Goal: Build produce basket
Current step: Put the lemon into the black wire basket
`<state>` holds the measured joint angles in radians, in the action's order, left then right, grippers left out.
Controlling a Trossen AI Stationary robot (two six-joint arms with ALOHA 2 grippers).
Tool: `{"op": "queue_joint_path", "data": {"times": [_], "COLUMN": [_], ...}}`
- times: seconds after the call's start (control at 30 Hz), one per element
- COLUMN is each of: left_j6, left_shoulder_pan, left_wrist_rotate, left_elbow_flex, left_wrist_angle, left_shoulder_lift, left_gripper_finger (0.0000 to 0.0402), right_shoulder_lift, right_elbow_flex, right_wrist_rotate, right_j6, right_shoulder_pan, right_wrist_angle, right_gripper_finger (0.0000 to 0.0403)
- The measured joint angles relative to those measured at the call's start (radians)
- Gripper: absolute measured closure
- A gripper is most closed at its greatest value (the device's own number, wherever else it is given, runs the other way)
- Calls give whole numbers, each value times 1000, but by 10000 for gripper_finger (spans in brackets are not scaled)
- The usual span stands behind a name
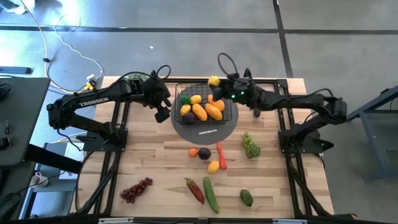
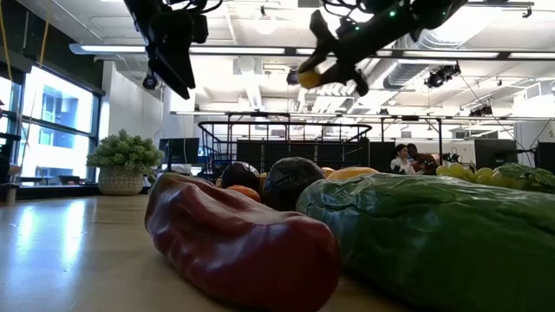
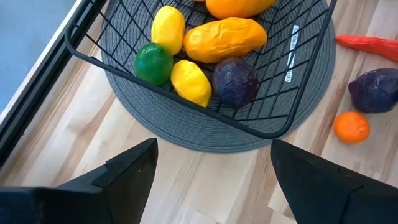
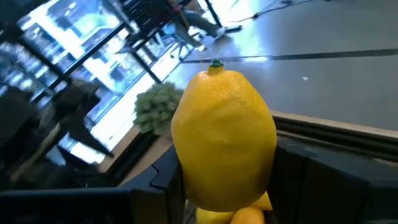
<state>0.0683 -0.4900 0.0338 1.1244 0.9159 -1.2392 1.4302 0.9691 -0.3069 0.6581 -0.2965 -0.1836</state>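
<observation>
High view: basket (image 1: pixel 227 116) is maybe half loaded, right tool (image 1: pixel 219 84) pinching a lemon (image 1: pixel 214 80) above it, left tool (image 1: pixel 163 107) spread beside it, lots of produce (image 1: pixel 211 194) left on the surface (image 1: pixel 155 155).

From my console I see a pale wooden counter (image 1: pixel 155 162) built of butcher-block planks. A grey round woven mat (image 3: pixel 186 134) lies near the middle of its far edge, with a small white label (image 1: pixel 208 131) on its near part. Off the counter's far-left corner, yellow and white cables (image 1: pixel 59 59) loop over the grey floor (image 1: pixel 323 37). In the low view a pale green leafy bunch (image 2: pixel 124 152) in a woven pot stands far left, and people (image 2: pixel 412 159) sit in the room behind.
</observation>
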Motion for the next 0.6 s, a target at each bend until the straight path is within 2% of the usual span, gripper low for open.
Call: {"op": "queue_joint_path", "data": {"times": [0.17, 0.27, 0.4, 0.6], "left_j6": [-19, -19, -19, -19], "left_shoulder_pan": [0, 0, 2, 2], "left_wrist_rotate": [0, 0, 1, 1], "left_elbow_flex": [0, 0, 0, 0], "left_wrist_angle": [1, 4, 7, 16], "left_shoulder_lift": [0, 0, 0, 0], "left_gripper_finger": [101, 101, 101, 101], "right_shoulder_lift": [66, 110, 182, 293], "right_elbow_flex": [76, 174, 287, 417], "right_wrist_rotate": [-2, -8, -15, 37], "right_j6": [-28, -85, -78, -75], "right_shoulder_pan": [28, 27, 4, -19], "right_wrist_angle": [69, 182, 385, 576], "right_gripper_finger": [265, 265, 265, 265]}}
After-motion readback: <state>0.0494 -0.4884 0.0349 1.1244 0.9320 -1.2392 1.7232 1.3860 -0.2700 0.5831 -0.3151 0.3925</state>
